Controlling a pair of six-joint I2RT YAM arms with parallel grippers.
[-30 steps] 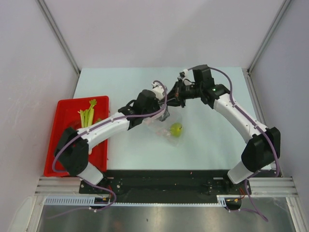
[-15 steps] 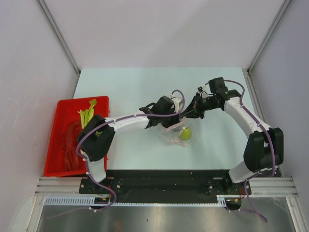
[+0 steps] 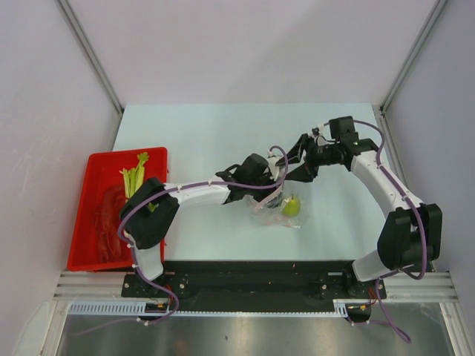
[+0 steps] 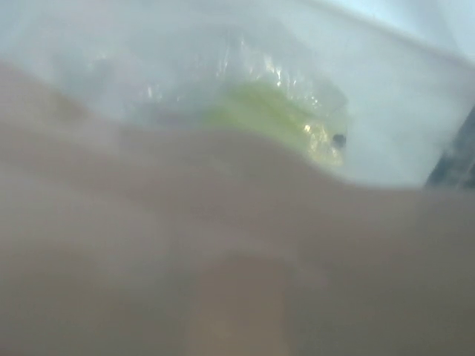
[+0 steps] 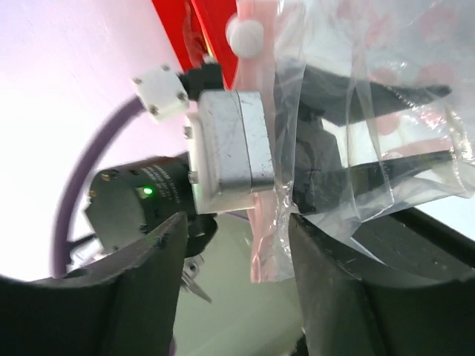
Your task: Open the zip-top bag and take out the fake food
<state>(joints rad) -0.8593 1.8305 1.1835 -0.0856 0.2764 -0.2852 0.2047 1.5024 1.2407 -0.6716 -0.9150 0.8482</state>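
The clear zip-top bag (image 3: 276,210) lies on the table with a yellow-green pear (image 3: 291,206) inside it. My left gripper (image 3: 272,191) reaches into the bag's mouth. In the right wrist view its dark fingers (image 5: 393,167) show through the plastic, spread apart with nothing between them. The left wrist view is veiled by blurred plastic, with only the pear (image 4: 274,119) showing. My right gripper (image 3: 297,159) hovers open just behind the bag. The bag's pink zip strip (image 5: 267,237) hangs loose between its fingers.
A red tray (image 3: 82,222) sits at the table's left edge with a pale green-leaved stalk vegetable (image 3: 134,176) and a red lobster (image 3: 111,215) in it. Walls close in the table on the far side and on the left and right.
My right gripper has opened and let go of the bag's zip edge. Both grippers, the bag and the pear have shifted right and toward the near edge.
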